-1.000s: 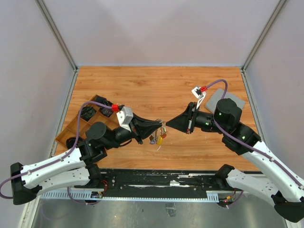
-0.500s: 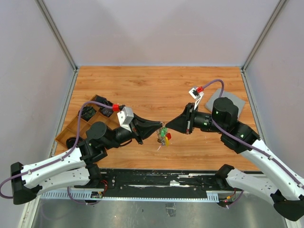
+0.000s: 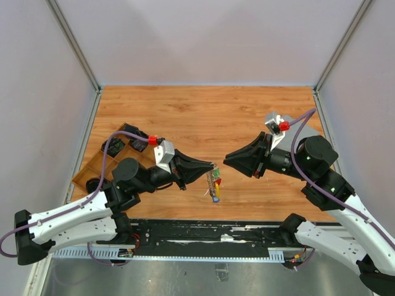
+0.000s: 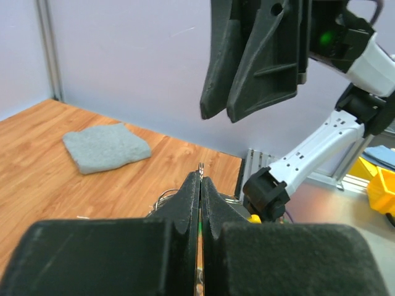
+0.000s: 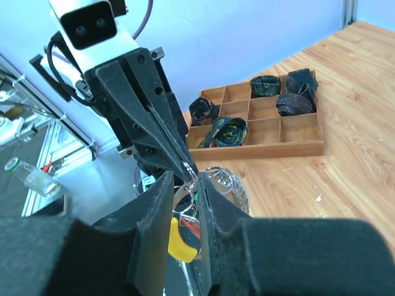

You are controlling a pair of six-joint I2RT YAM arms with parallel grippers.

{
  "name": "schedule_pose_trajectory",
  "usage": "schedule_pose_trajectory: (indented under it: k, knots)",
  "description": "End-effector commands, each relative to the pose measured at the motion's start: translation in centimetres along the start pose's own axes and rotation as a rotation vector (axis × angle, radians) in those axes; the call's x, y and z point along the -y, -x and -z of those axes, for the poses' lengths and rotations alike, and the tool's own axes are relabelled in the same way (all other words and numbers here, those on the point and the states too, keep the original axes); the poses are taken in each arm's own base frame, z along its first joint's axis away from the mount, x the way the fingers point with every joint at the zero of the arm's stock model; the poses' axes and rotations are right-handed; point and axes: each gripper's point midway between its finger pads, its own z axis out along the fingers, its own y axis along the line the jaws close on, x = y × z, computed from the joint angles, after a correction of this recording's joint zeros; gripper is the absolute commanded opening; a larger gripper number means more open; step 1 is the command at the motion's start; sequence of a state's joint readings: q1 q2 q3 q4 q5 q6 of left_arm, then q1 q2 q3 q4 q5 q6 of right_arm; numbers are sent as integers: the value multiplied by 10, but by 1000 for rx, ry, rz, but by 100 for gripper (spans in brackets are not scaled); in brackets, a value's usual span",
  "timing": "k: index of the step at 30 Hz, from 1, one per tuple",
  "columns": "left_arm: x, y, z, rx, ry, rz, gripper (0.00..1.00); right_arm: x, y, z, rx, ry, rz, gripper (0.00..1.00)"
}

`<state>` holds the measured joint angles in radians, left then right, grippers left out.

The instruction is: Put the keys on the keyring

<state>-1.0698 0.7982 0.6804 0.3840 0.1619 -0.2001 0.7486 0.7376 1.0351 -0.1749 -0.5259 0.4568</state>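
1. Left gripper (image 3: 212, 168): jaws closed, pinching keyring (image 3: 213, 179), held up off the wooden surface (image 3: 203, 111).
2. Keys (image 3: 215, 188) dangle below it.
3. Right gripper (image 3: 226, 159): jaws slightly apart, gripping nothing, just beside the ring.

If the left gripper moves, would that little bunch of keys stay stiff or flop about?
Probably floppy: the keys dangle loosely below the left gripper, which pinches only the thin keyring. They look tiny beside the gripper, so they are likely light and apt to swing. The thin ring could slip or twist in the grip.
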Motion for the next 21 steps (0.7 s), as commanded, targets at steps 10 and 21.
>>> schedule_pose_trajectory:
  k: [10,21]
  knots:
    - [29,49,-2,145,-138,-10,1,-19,-20,-6,-31,230,165,30]
    - [31,48,-3,141,-150,-10,0,-23,-24,-8,-45,270,160,26]
